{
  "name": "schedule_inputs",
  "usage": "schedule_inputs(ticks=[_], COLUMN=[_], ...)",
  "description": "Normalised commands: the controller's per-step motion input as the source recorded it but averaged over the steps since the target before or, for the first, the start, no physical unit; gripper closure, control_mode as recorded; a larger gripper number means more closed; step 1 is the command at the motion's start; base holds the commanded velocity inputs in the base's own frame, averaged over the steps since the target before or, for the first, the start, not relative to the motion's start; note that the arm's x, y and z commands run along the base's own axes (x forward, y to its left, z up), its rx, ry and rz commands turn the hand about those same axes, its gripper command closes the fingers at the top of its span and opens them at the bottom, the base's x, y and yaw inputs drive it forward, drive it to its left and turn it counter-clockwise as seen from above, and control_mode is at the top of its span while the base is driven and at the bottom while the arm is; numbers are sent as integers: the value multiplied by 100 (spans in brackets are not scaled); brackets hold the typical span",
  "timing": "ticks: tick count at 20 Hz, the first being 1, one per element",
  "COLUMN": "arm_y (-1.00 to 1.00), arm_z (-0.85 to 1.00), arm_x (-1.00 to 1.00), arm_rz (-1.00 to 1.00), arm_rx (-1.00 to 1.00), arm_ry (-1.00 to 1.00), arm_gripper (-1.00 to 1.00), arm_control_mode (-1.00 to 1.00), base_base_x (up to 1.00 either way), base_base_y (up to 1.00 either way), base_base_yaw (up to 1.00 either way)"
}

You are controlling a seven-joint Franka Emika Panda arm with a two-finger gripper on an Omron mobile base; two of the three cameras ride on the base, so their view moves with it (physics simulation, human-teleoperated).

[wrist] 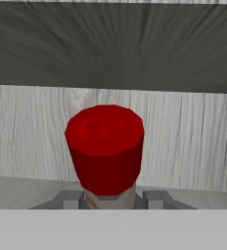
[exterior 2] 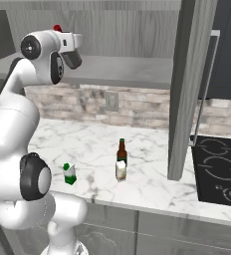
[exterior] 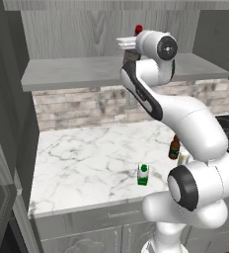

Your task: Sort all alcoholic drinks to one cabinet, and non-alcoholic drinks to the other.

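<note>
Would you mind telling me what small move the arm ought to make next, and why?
Probably lower the tall clear-grey glass bottle with the red cap a little onto the long grey shelf, then open. The end effector is shut on its neck at shelf height inside the wide grey wood-grain cabinet; whether its base already rests there is hidden.

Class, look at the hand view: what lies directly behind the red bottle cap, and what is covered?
Behind the red bottle cap is the pale grey wood-grain cabinet back panel, with a darker grey board above. The bottle's body below the cap is hidden, and the cap covers part of the panel.
</note>
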Motion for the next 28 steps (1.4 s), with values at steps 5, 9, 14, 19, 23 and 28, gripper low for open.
schedule_inputs(ticks=[5,9,14,19,23,28], arm_y=[0,0,0,0,0,10], arm_z=[-7,-14,-20,-16,-15,-7], arm_x=[25,20,15,15,15,6], arm_rz=[0,0,0,0,0,0], arm_rx=[0,-1,-2,-1,-1,0], arm_ry=[0,0,0,0,0,0], arm_gripper=[100,100,100,100,100,100], arm_control_mode=[-100,-100,-100,-100,-100,-100], base_base_x=[0,0,0,0,0,0], base_base_y=[0,0,0,0,0,0], base_base_yaw=[0,0,0,0,0,0])
